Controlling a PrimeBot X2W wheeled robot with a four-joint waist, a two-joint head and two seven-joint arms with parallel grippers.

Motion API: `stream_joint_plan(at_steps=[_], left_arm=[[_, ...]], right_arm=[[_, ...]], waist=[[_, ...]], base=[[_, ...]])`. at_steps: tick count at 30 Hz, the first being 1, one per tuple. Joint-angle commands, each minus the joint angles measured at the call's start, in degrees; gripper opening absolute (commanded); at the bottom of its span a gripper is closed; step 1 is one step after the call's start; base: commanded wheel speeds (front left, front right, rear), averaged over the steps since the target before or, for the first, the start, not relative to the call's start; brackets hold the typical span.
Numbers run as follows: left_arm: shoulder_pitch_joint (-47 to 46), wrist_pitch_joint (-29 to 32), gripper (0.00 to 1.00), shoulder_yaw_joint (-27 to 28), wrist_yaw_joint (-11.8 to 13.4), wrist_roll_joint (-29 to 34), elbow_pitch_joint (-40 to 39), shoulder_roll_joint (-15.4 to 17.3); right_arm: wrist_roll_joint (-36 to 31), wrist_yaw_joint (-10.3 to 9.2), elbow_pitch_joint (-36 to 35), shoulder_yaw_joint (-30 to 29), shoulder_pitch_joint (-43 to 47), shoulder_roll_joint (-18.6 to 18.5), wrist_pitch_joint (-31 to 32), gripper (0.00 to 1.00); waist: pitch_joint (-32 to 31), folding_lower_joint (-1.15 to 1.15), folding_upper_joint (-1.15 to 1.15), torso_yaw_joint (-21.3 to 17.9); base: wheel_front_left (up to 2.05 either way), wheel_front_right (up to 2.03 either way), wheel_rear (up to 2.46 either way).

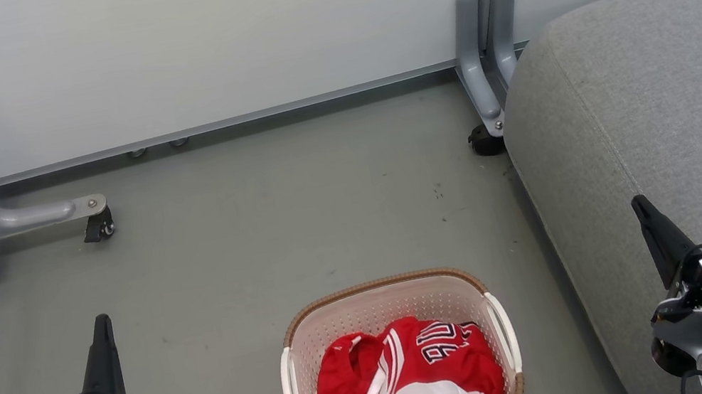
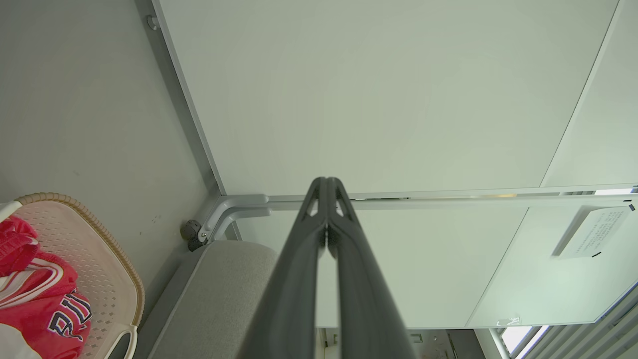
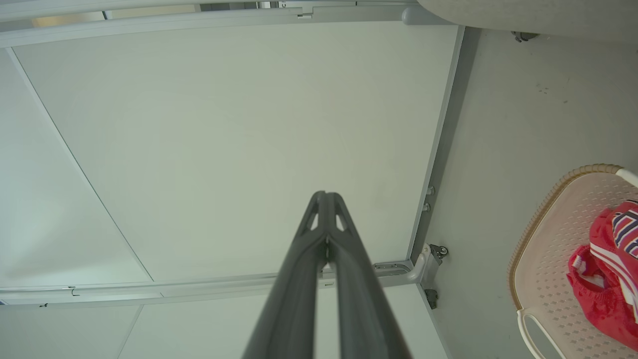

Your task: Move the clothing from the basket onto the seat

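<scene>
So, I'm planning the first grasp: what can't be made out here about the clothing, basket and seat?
Head view, basket: near rim cut off by the bottom edge.
Head view, clothing: full lettering and piece count hidden by its own folds.
Head view, seat: extent cut off by the right edge.

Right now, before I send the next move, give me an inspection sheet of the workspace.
Surface: grey floor.
Job's things: red clothing bunched in the cream basket; grey seat on the robot's right, visible part bare.
Clutter: a few dark specks on the floor.
End effectors: left end effector and right end effector both shut, holding nothing.
Cables: dark cable loop at the right wrist.
Surroundings: pale partition panels on castored frames.
</scene>
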Motion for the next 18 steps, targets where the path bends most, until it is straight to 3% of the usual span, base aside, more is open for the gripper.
stream_joint_plan(at_steps=[1,7,8,13,18], left_arm=[[-0.89,0.09,0.00,0.02,-0.28,0.32,0.02,0.08],[-0.89,0.09,0.00,0.02,-0.28,0.32,0.02,0.08],[0.01,-0.01,1.00,-0.01,0.01,-0.01,0.01,0.00],[1.01,-0.73,1.00,-0.55,0.04,1.13,1.16,-0.14],[1.22,-2.22,1.00,-1.09,0.76,8.20,-0.40,-0.02]], right_arm=[[-0.30,0.02,0.08,0.03,-0.48,-0.11,0.10,0.00],[-0.30,0.02,0.08,0.03,-0.48,-0.11,0.10,0.00],[0.02,0.00,0.00,0.02,0.01,0.00,0.00,1.00],[-0.59,-0.01,1.01,0.71,0.85,0.24,-0.67,1.00],[-6.98,-0.01,0.44,1.45,0.87,0.00,-2.22,1.00]], waist=[[0.00,0.00,0.00,0.00],[0.00,0.00,0.00,0.00],[0.00,0.00,0.00,0.00],[0.02,0.00,0.00,-0.01],[0.14,0.00,0.00,-0.06]], base=[[0.00,0.00,0.00],[0.00,0.00,0.00],[0.00,0.00,0.00],[0.00,0.00,0.00],[0.00,0.00,0.00]])
